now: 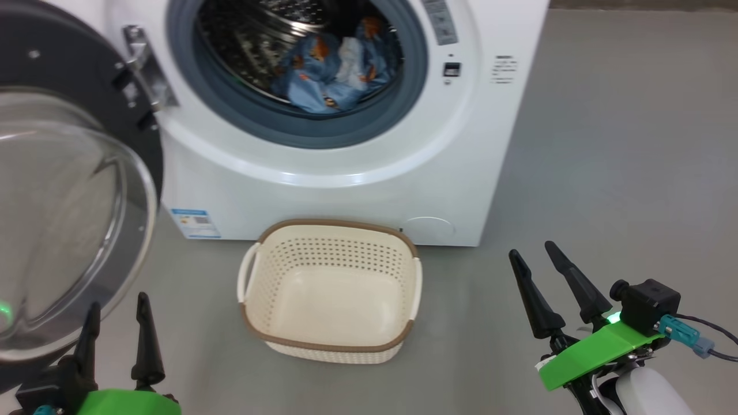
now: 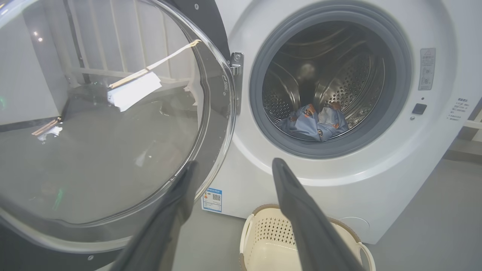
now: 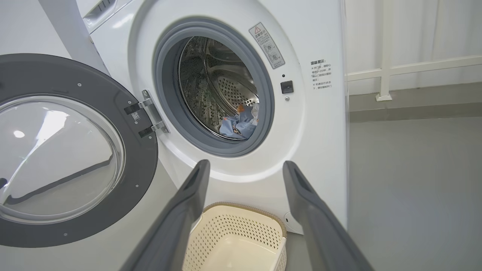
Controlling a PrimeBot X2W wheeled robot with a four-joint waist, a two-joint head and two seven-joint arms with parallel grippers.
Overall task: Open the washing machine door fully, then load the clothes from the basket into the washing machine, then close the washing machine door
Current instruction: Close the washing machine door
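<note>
Grippers: left gripper [image 1: 118,301] and right gripper [image 1: 531,249] are both standing with fingers spread wide, gripping nothing, pointing toward the washing machine [image 1: 346,196] from the lower corners of the head view.
Beside the left gripper: the washing machine door [image 1: 63,202] is hanging just above its fingertips, on the robot's left; whether they are touching the glass cannot be told.
Ahead of the right gripper: bare grey floor [image 1: 605,173] is lying there; the door is sitting well apart from it, across the basket.
Basket: the basket [image 1: 334,223] is sitting on the floor between the two grippers, close against the machine's foot, with nothing lying in it.
Clothes: the clothes [image 1: 331,72] are lying bunched in the steel drum [image 1: 242,46], none hanging over the grey ring.
Door position: it is standing swung wide to the left on its hinge [image 1: 144,69], glass bowl facing the robot.
Stage, as a judgement: loading is looking finished; closing the door is remaining.
Key relation: the door's face is lying up and left of the left gripper, hinged on its right side, so that arm is sitting nearer; a closing push is likely needing to sweep rightward toward the opening.
</note>
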